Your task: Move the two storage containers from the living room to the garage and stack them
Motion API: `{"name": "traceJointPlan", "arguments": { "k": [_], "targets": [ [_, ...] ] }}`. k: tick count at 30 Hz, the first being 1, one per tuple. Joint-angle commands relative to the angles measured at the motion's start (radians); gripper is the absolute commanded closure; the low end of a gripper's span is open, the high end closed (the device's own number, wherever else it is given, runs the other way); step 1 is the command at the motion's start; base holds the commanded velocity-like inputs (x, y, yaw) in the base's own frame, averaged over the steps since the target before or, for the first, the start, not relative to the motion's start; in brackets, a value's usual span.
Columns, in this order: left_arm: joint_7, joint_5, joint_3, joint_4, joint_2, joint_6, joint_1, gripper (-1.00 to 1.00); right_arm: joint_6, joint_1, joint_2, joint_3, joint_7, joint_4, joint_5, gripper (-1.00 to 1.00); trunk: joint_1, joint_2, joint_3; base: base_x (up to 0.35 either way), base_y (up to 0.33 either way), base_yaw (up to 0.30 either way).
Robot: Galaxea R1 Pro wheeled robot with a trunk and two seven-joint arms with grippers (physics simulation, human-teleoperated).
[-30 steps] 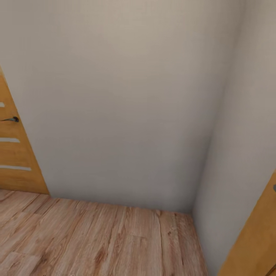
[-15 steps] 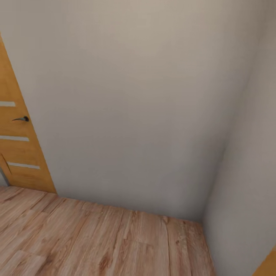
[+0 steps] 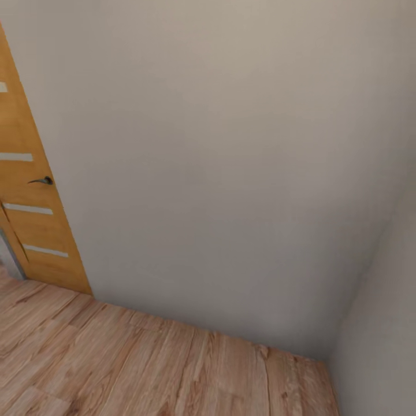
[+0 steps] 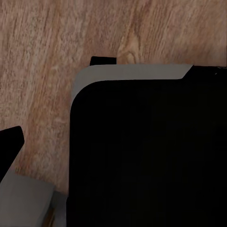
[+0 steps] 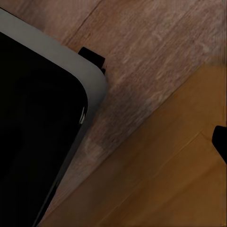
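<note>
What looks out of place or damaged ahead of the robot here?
Nothing stands out. The plain white wall is unmarked, the light wood plank floor shows no spill or debris, and the orange-brown wooden door with frosted strips stands intact at the left.

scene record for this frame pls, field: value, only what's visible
location: indoor corner, plain white wall meeting a side wall at the head view's right
floor: light wood plank floor
door: orange-brown wooden door at the head view's left, with frosted strips and a dark lever handle
robot body: dark panel with a grey rim over the planks in the left wrist view; a similar one in the right wrist view
right wrist extra: orange-brown surface beside the planks
grippers: state cannot be told
</note>
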Motion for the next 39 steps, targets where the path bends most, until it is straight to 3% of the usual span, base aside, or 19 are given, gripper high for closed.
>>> {"name": "traceJointPlan", "arguments": {
  "k": [1,8,39],
  "targets": [
    [0.0,0.004,0.001,0.0,0.0,-0.003,0.0,-1.0,-0.006,-0.001,0.0,0.007,0.005,0.003,-0.011,-1.0,0.001,0.0,-0.001,0.322,0.0,0.268],
    [0.0,0.004,0.001,0.0,0.0,-0.003,0.0,-1.0,-0.007,-0.001,0.0,0.007,0.005,0.003,-0.011,-1.0,0.001,0.0,-0.001,0.197,0.0,0.27],
    [0.002,0.004,0.0,0.0,-0.003,-0.004,0.0,-1.0,-0.006,-0.001,0.002,0.006,0.005,0.003,-0.011,-1.0,0.001,0.0,-0.001,0.003,0.0,0.271]
  ]
}}
